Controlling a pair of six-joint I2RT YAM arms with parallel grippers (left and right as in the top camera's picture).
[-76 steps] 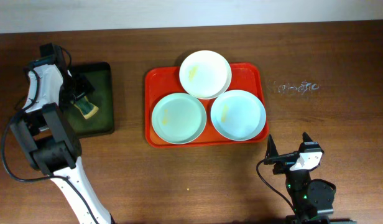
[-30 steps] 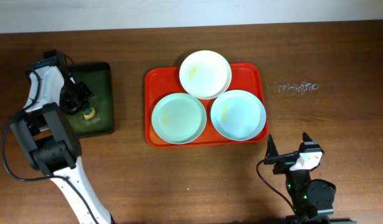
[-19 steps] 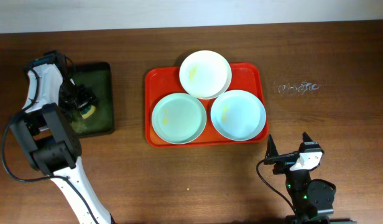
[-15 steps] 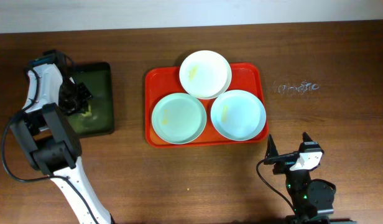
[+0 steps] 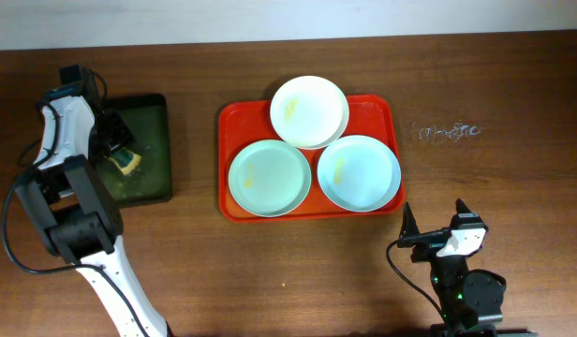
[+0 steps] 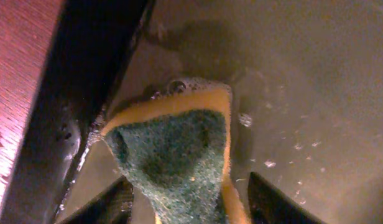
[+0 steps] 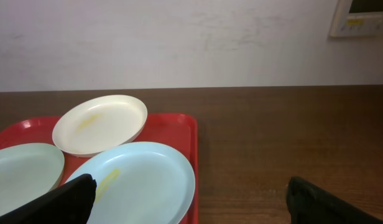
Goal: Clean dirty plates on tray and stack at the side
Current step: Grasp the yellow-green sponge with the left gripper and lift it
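Three plates lie on the red tray [image 5: 234, 122]: a white one [image 5: 309, 111] at the back, a mint one [image 5: 269, 177] front left, a pale blue one [image 5: 359, 173] front right. Each has a faint yellow smear. My left gripper [image 5: 117, 155] is over the dark green tray [image 5: 150, 140] and is closing on a yellow and green sponge [image 6: 179, 155], which is wet and lying on the tray's wet floor. My right gripper [image 5: 436, 223] is open and empty, in front of the red tray's front right corner; it sees the blue plate [image 7: 132, 180] and the white plate [image 7: 99, 124].
A small smear or scribble mark [image 5: 444, 132] lies on the brown table right of the red tray. The dark tray's black rim [image 6: 73, 93] runs along the left of the left wrist view. A pale wall stands behind the table [image 7: 191, 43].
My left gripper has barely moved inside the dark tray. The right arm and the plates have not moved.
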